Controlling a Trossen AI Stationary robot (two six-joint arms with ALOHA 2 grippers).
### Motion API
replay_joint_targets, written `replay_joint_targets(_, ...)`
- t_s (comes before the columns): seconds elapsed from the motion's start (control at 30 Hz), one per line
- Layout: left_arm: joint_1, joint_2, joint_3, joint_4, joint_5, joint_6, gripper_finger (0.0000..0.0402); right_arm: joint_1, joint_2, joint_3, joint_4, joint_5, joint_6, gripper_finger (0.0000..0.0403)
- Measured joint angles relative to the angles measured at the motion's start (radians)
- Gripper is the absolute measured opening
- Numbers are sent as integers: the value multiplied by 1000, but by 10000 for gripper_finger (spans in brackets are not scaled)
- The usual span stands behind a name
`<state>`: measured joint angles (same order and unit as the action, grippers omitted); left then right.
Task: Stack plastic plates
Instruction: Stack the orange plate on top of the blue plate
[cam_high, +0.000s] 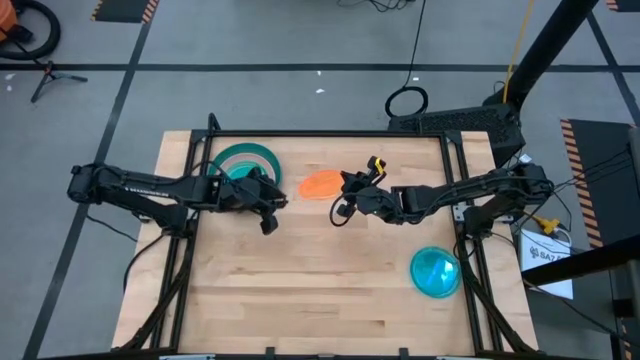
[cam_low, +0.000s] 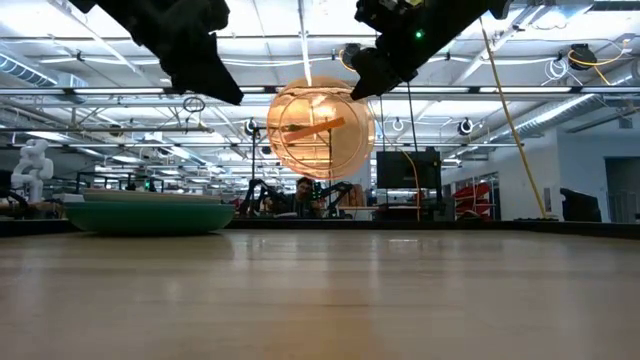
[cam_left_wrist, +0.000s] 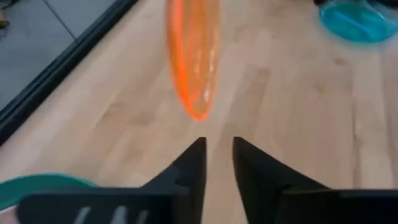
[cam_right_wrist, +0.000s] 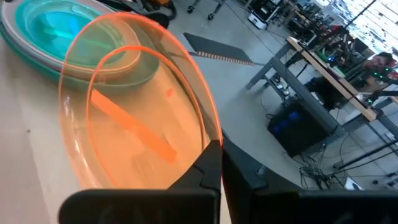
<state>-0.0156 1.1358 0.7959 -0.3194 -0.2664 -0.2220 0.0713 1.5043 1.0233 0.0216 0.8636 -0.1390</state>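
A translucent orange plate (cam_high: 320, 183) (cam_low: 320, 128) hangs on edge in the air over the table's far middle, held by my right gripper (cam_high: 346, 194) (cam_right_wrist: 217, 148), which is shut on it. My left gripper (cam_high: 270, 208) (cam_left_wrist: 218, 152) hovers beside it toward the table's left, its fingers a narrow gap apart and touching nothing; the plate (cam_left_wrist: 193, 56) shows edge-on ahead of it. A stack of larger green and teal plates (cam_high: 243, 162) (cam_low: 150, 213) rests flat on the table at far left. Translucent blue plates (cam_high: 436, 272) lie at near right. My right gripper pinches the orange plate's rim (cam_right_wrist: 203, 132) between its two fingers, one finger on each face, coming from the table's right side. The plate is lifted clear of the table and stands nearly upright, its hollow side toward the near edge (cam_low: 300, 130).
Bare wooden tabletop (cam_high: 320, 290) stretches across the near half. A black frame rail (cam_high: 330, 134) runs along the far edge. A yellow and black fitting (cam_high: 375, 166) sits near the right wrist. People and benches show in the room beyond.
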Motion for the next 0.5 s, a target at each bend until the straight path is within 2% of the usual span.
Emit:
replay_joint_targets(0.03, 2, 0, 0, 4, -8, -19, 95, -1, 0, 0, 0, 0, 0, 0)
replay_joint_targets(0.1, 2, 3, 0, 10, -93, -68, 119, -1, 0, 0, 1, 0, 0, 0)
replay_joint_targets(0.2, 2, 16, 0, 7, -180, -50, 143, 1, 0, 0, 3, 0, 0, 0)
replay_joint_targets(0.5, -5, 23, 0, 52, -158, 31, 157, 0, 0, 0, 3, -5, 0, 0)
